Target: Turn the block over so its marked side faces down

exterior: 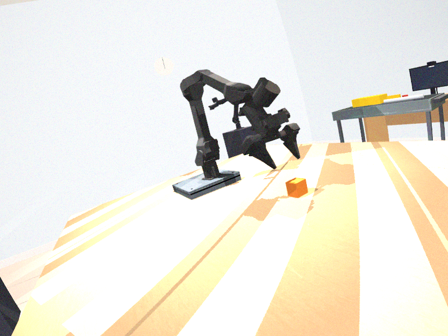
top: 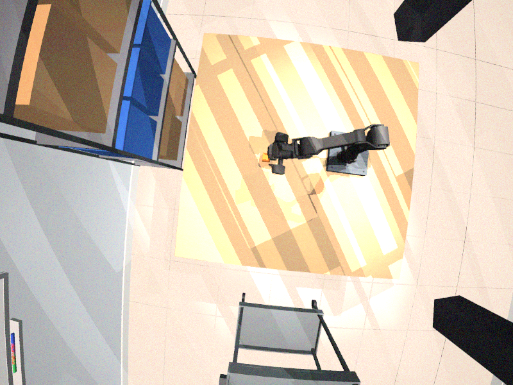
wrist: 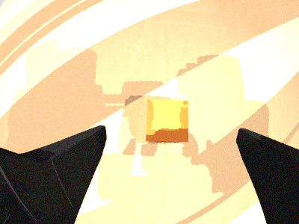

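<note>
Beneath bands of light and shade, a square wooden counter [top: 281,231] [exterior: 318,281] [wrist: 149,187] spreads across the scene, a shelf rack [top: 188,120] of brown and blue bins standing near one edge in the top view. A dark robot arm [top: 337,142] [exterior: 199,115] rises from a gray base plate [top: 358,171] [exterior: 191,190] on the counter, bent at the elbow and reaching outward. Its black pincer [top: 273,154] [exterior: 287,163] [wrist: 175,134] hangs above the surface, angled downward, fingers spread wide apart with nothing between them. Smallest of all, an orange block [top: 265,157] [exterior: 296,187] [wrist: 167,120] rests on the counter, apart from both fingertips; the wrist view frames it between the two dark tips, its top washed yellow by the glare. The marked side cannot be made out in any view.
</note>
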You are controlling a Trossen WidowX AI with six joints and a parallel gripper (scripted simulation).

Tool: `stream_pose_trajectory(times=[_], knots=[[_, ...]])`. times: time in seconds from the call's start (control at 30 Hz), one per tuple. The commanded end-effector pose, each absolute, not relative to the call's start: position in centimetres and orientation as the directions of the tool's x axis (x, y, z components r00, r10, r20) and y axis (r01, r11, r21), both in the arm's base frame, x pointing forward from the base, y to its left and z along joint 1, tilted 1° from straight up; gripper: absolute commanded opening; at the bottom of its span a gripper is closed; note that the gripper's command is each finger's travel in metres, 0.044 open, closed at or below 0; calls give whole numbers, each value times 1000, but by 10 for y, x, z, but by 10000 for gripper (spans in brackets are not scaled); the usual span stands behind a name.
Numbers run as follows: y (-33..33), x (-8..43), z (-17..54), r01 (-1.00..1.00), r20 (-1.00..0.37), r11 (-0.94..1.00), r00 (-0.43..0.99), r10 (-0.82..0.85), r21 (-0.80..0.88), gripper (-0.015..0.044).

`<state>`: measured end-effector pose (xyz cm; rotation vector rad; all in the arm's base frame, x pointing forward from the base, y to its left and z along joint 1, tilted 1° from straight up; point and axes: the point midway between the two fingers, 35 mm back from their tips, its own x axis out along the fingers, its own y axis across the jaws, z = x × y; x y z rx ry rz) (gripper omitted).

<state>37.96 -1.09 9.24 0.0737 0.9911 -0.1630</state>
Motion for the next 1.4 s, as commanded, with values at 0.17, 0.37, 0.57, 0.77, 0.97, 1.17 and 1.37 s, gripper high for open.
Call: stream_pose_trajectory(times=[0.17, 0.37, 0.57, 0.77, 0.97, 1.17, 1.37], knots=[[-11, 388, 102, 167, -900, 986, 429, -81, -9, 440], [-14, 403, 109, 163, -961, 987, 270, -53, -9, 440], [-15, 411, 116, 169, -994, 986, 104, -24, -6, 440], [-16, 412, 119, 172, -999, 985, 35, -12, -5, 440], [-16, 413, 111, 172, -999, 985, 35, -12, -5, 440], [-16, 413, 84, 172, -999, 985, 35, -12, -5, 440], [-16, 412, 79, 172, -999, 985, 35, -12, -5, 440]])
